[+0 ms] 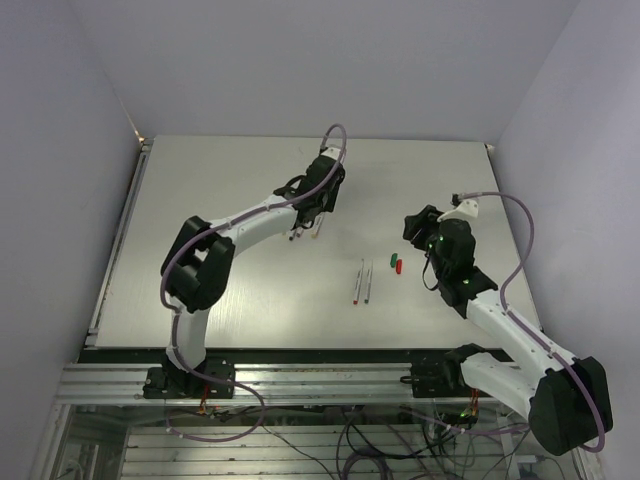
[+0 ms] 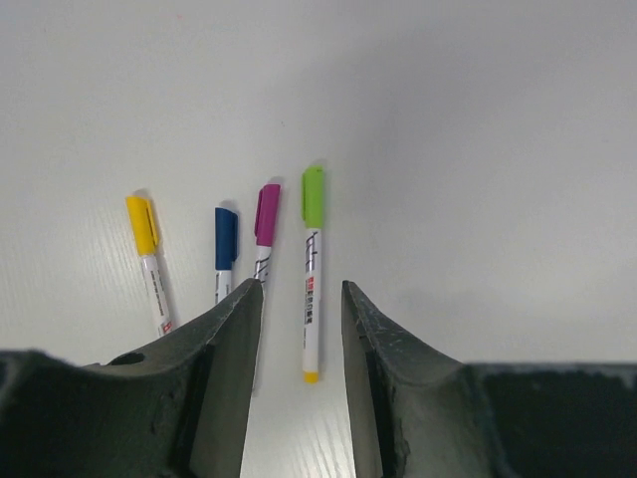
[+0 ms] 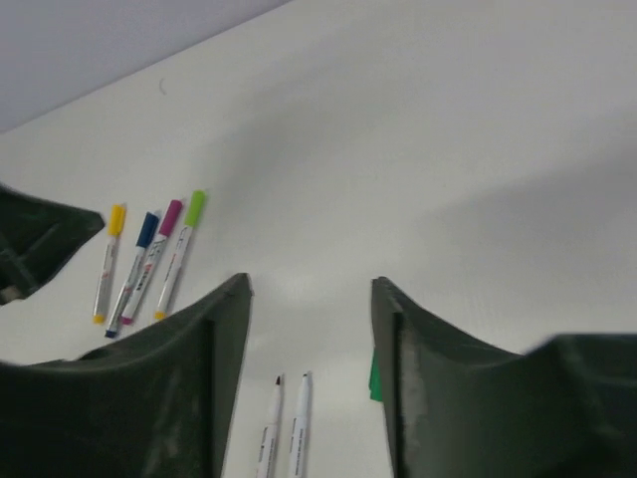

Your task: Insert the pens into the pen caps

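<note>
Judging by the table point(image 1: 220, 300), most of the work appears done: four pens are seen lying side by side, closed with a yellow cap point(image 2: 141, 224), a blue cap point(image 2: 226, 237), a magenta cap point(image 2: 267, 213) and a light green cap point(image 2: 313, 196). One bare pen point(image 1: 359, 283) and a second bare pen point(image 1: 368, 281) are left, with a dark green cap point(image 1: 391, 261) and a red cap point(image 1: 398, 267) just beside them. The left gripper point(image 2: 301, 286) is held wide and empty above the capped row. The right gripper point(image 3: 311, 284) is likewise spread, with nothing gripped, near the loose caps.
</note>
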Controlling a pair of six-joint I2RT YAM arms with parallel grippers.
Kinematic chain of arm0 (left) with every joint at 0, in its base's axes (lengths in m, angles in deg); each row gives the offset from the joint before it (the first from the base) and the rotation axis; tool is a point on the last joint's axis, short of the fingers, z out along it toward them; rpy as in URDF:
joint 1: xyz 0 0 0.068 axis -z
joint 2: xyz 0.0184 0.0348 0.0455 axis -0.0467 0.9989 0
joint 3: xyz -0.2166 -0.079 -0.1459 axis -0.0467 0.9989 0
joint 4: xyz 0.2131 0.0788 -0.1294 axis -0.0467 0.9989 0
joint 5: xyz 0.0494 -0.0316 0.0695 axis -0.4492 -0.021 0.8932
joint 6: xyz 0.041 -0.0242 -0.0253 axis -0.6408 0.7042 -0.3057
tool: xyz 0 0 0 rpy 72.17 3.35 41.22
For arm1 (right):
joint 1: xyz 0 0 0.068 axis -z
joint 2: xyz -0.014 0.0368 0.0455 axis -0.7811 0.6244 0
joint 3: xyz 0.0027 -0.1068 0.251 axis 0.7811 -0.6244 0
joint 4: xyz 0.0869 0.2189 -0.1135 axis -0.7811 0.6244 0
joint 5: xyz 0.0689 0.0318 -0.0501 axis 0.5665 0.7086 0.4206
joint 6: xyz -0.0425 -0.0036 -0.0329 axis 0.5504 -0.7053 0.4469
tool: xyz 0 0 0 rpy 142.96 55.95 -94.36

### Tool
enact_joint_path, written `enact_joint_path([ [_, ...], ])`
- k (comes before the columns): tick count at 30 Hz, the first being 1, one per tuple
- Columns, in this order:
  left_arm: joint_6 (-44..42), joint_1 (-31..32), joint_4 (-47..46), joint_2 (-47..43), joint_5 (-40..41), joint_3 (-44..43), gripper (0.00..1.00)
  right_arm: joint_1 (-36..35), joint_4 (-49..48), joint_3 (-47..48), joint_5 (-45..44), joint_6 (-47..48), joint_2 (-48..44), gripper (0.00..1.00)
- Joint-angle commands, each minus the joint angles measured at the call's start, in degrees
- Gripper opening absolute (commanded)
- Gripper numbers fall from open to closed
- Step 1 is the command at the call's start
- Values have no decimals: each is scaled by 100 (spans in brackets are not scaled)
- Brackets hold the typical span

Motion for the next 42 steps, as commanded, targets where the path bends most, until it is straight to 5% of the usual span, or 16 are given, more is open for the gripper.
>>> enact_joint_path([
  [1,135,66,-3,-468,-449,298,48,76,-183,-107,-314,-86,-204,47],
  [9,155,670,479,-824,-513,737,48,153,-12,-248,-382,-161,-277,57],
  [22,444,1453,654,-955,-1656,1480,53,177,165,-453,-590,-191,-408,55],
  [42,271,1684,498,-205,-1953,1187,59,185,104,-603,-367,-279,-585,52],
])
